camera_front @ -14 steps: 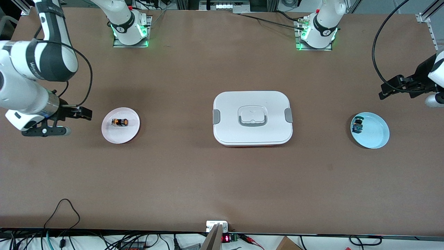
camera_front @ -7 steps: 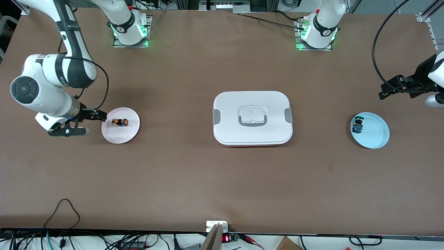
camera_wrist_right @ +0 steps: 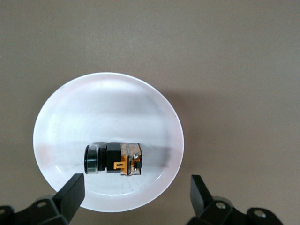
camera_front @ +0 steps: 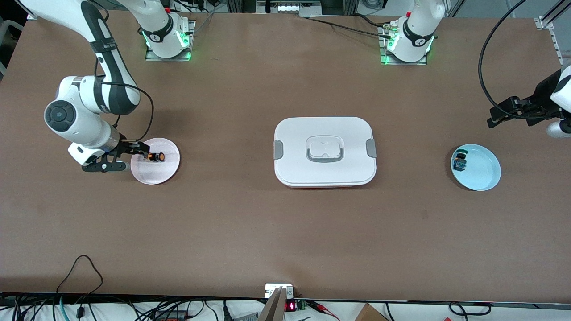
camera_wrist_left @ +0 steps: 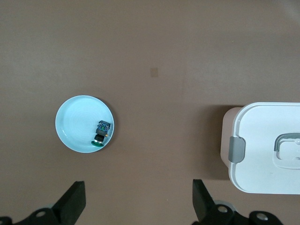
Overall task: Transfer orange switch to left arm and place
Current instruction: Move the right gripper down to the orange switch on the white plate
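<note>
The orange switch (camera_front: 156, 157) lies on its side on a pale pink plate (camera_front: 154, 174) toward the right arm's end of the table. My right gripper (camera_front: 142, 150) is open over the plate's rim, beside the switch. In the right wrist view the switch (camera_wrist_right: 114, 159) lies on the plate (camera_wrist_right: 108, 108), a little ahead of the open gripper (camera_wrist_right: 136, 197). The white box (camera_front: 324, 151) sits mid-table. My left gripper (camera_front: 493, 119) is open and empty, and that arm waits over the left arm's end of the table. In the left wrist view the gripper (camera_wrist_left: 138, 204) has bare table between its fingers.
A light blue plate (camera_front: 482, 171) holding a small green and blue part (camera_front: 459, 161) sits toward the left arm's end. The left wrist view shows the same plate (camera_wrist_left: 77, 119), part (camera_wrist_left: 101, 133) and one end of the box (camera_wrist_left: 265, 147). Cables run along the table's near edge.
My right arm has swung in from the table's end toward the pink plate, and its gripper now hangs over the rim beside the switch. The left arm has not moved.
</note>
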### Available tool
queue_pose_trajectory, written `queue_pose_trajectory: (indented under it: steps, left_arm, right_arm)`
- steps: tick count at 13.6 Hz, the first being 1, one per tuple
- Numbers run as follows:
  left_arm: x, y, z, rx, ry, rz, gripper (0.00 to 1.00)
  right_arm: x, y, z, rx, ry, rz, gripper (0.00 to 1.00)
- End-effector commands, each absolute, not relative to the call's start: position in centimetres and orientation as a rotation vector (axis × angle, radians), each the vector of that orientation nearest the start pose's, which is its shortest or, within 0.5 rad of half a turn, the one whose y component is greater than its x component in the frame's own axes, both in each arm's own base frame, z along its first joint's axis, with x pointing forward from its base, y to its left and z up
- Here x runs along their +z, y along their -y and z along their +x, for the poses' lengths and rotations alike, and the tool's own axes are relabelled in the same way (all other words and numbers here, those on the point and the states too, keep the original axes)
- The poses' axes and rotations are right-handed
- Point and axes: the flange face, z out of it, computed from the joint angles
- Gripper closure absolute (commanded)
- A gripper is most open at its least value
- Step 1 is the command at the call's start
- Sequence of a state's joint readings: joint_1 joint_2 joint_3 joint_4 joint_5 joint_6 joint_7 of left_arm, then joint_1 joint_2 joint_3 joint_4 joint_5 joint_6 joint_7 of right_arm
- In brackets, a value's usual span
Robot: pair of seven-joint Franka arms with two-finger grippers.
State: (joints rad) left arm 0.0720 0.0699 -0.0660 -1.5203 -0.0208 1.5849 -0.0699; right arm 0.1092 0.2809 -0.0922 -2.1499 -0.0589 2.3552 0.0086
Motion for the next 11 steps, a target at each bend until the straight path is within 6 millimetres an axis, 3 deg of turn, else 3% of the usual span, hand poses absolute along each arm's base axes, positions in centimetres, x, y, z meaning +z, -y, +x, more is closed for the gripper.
queue_pose_trajectory:
  steps: [1, 11]
  left_arm:
    - [61.4, -0.5, 57.7, 0.009, 0.130, -3.139, 0.00]
    - [60.9, -0.5, 57.9, 0.021, 0.130, -3.139, 0.00]
  right_arm:
    - [24.8, -1.5, 55.5, 0.126, 0.023, -3.174, 0.00]
    - [20.4, -1.7, 54.8, 0.190, -0.045, -3.140, 0.00]
